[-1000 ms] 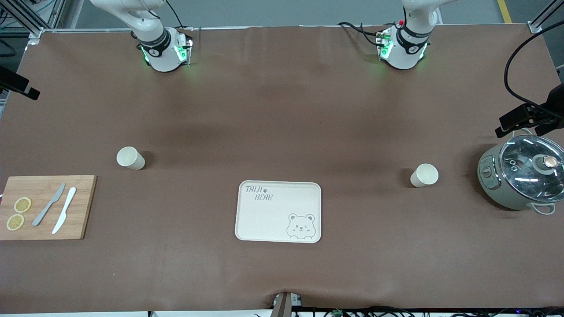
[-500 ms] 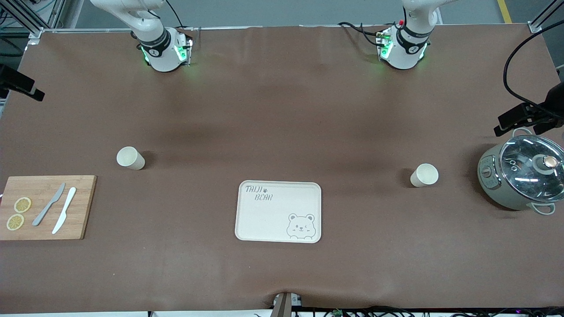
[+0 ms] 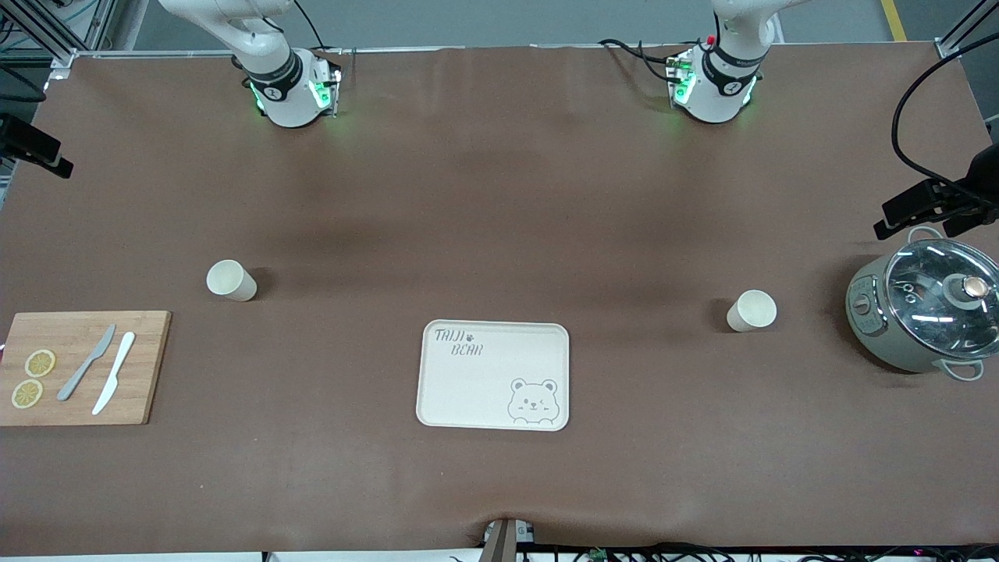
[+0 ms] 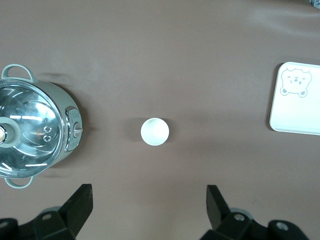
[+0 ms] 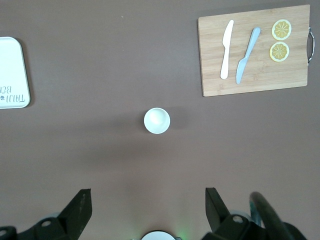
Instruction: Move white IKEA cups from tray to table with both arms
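Note:
Two white IKEA cups stand upright on the brown table. One cup (image 3: 231, 280) is toward the right arm's end and shows in the right wrist view (image 5: 157, 120). The other cup (image 3: 752, 311) is toward the left arm's end and shows in the left wrist view (image 4: 155, 131). My left gripper (image 4: 148, 192) is open and empty, high over the table well away from its cup; it shows at the front view's edge (image 3: 897, 218). My right gripper (image 5: 148, 196) is open and empty, high over the table well away from its cup, at the other edge (image 3: 43, 156).
A cream bear tray (image 3: 468, 390) lies between the cups, nearer the front camera. A wooden cutting board (image 3: 148, 367) with two knives and lemon slices lies at the right arm's end. A grey-green pot (image 3: 866, 312) with a glass lid stands at the left arm's end.
Both grippers have shifted slightly at the view's edges. The cups and the tray have not moved.

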You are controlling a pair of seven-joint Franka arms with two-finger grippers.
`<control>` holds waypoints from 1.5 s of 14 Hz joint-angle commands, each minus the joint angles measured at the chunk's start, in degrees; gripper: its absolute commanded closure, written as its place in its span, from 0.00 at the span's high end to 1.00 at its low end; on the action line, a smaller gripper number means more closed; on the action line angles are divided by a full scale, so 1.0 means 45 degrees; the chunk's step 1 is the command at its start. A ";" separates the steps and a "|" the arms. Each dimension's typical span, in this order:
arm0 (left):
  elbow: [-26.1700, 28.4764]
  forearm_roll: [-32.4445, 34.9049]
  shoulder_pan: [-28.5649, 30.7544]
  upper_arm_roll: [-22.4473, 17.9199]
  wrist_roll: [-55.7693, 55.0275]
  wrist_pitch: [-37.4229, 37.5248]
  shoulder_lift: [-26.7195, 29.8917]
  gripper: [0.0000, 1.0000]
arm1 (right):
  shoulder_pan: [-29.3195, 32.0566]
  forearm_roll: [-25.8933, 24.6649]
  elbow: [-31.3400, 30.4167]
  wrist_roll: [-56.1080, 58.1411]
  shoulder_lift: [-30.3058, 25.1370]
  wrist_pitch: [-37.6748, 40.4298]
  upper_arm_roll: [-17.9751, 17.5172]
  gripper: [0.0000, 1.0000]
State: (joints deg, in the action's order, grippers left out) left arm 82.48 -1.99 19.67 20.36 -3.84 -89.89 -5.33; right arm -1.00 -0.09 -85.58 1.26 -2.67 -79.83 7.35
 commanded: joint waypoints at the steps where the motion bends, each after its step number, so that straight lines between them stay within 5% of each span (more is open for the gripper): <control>1: -0.0086 -0.0123 0.0102 0.0084 -0.0064 0.0288 0.0228 1.00 | -0.0070 -0.0215 -0.0356 0.0110 -0.0306 -0.0033 0.0026 1.00; 4: -0.0067 -0.0123 -0.0168 -0.0109 0.0093 0.0308 0.0344 1.00 | -0.0090 -0.0215 -0.0356 0.0110 -0.0306 -0.0033 0.0026 1.00; 7: 0.0322 0.0092 -0.2294 -0.2058 0.0033 0.0327 0.1027 1.00 | -0.0070 -0.0215 -0.0415 0.0090 -0.0306 -0.0013 0.0046 1.00; 11: 0.1494 0.0518 -0.4171 -0.3331 0.0015 0.0504 0.1925 1.00 | -0.0070 -0.0215 -0.0454 0.0070 -0.0306 -0.0013 0.0046 1.00; 15: 0.3075 0.0600 -0.4156 -0.3236 0.0072 -0.0452 0.3079 1.00 | -0.0070 -0.0176 -0.0454 0.0051 -0.0306 -0.0013 0.0085 1.00; 21: 0.2845 0.0463 -0.4097 -0.3236 0.0209 -0.0473 0.3003 1.00 | -0.0089 -0.0195 -0.0454 0.0110 -0.0306 -0.0013 0.0085 1.00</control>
State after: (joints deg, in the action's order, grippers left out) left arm 94.65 -0.46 1.39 6.09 -3.59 -91.02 7.42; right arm -1.00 -0.22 -86.42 1.28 -2.67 -79.83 7.51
